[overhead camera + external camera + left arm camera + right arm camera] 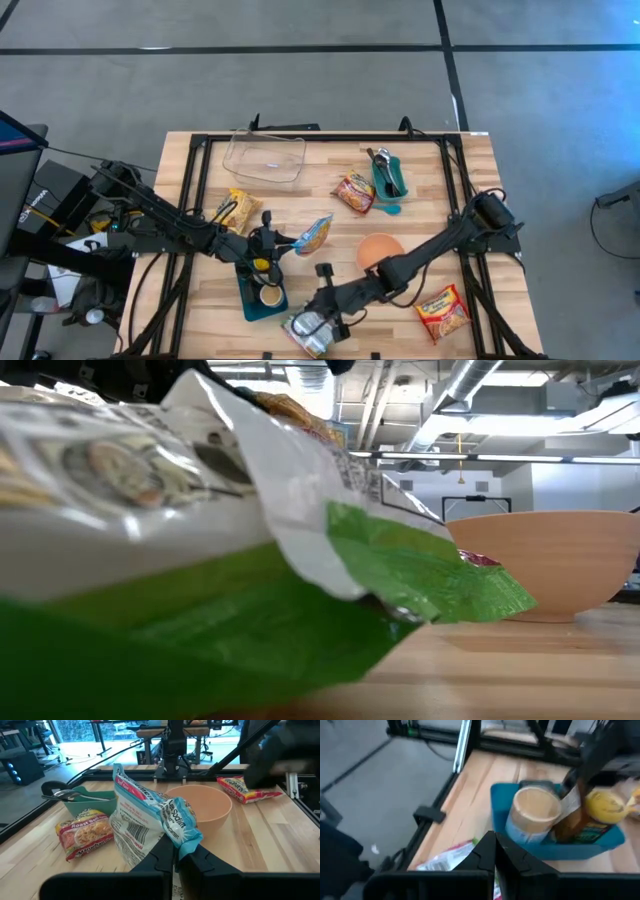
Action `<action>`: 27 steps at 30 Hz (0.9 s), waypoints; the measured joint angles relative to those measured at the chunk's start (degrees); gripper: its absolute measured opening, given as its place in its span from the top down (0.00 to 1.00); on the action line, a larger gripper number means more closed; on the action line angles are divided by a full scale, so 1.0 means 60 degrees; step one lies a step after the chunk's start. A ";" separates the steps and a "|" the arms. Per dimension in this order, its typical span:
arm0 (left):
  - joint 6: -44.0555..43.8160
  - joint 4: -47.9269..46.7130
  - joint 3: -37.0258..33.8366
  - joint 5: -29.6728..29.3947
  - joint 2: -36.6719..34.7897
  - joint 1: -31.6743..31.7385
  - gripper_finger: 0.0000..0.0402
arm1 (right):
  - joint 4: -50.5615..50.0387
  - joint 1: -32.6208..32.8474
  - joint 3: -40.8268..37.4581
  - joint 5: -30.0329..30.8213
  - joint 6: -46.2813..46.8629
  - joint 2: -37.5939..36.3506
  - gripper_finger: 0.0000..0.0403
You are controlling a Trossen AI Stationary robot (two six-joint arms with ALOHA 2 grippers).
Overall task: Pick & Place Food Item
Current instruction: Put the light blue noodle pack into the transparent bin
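blue packet | upright (long axis vertical) | left claw clamped

My left fingers pinch a light-blue and white packet. Behind it sits a peach bowl. Left of the bowl lies a red-and-yellow noodle pack.

The bench is evenly lit from above. The green packet is blurred in the low view; the right wrist view is smeared.
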 joint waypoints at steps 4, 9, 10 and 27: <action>0.0000 -0.0054 0.0000 -0.0004 0.0000 0.0000 0.99 | 0.0293 0.0079 -0.0573 0.0039 -0.0053 -0.0501 1.00; 0.0004 -0.0075 0.0000 -0.0238 0.0000 0.0008 0.99 | 0.0241 0.0187 -0.1377 0.0380 -0.0082 -0.1324 1.00; 0.0004 -0.0102 0.0000 -0.0331 0.0000 0.0011 0.99 | 0.0244 0.0191 -0.1558 0.0395 -0.0079 -0.1467 1.00; 0.0122 -0.0135 0.0007 -0.1013 -0.0305 0.1648 0.99 | 0.0131 0.0246 -0.3805 0.0828 0.0002 -0.3292 1.00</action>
